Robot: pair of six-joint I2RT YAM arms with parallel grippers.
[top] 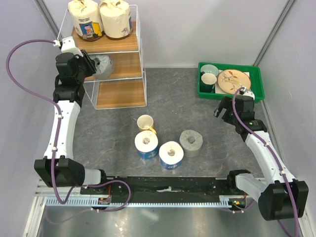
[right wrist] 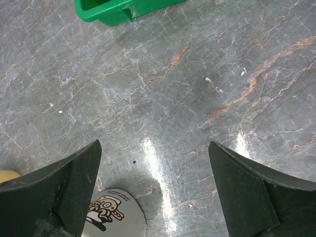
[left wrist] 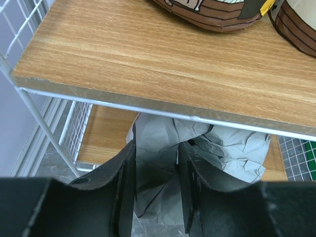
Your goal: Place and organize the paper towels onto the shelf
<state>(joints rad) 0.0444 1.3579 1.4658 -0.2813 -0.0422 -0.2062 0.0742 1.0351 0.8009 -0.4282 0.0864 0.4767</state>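
Grey marbled tabletop (top: 197, 98) was bounded by pale walls, and the shelf (top: 121, 94) was stood at its far left corner. On the top tier, the left cream roll (top: 84, 19) and the right cream roll (top: 116, 19) were set upright, close together. The left gripper (left wrist: 156, 153) was positioned at the middle tier, just under the top board, and was part open around the grey roll (left wrist: 222, 148) there, whose crumpled wrapping was between the fingers (left wrist: 126, 187). Near the middle of the table, the loose grey roll (top: 191, 143) was stood on end just beside the right white-and-blue roll (top: 171, 154), which was touched by the left white-and-blue roll (top: 146, 144). The yellow mug (top: 145, 122) was placed just behind these. The right gripper (right wrist: 153, 148) was held released above bare table, its jaws spread wide, near the green tray (top: 256, 89) of dishes at the far right.
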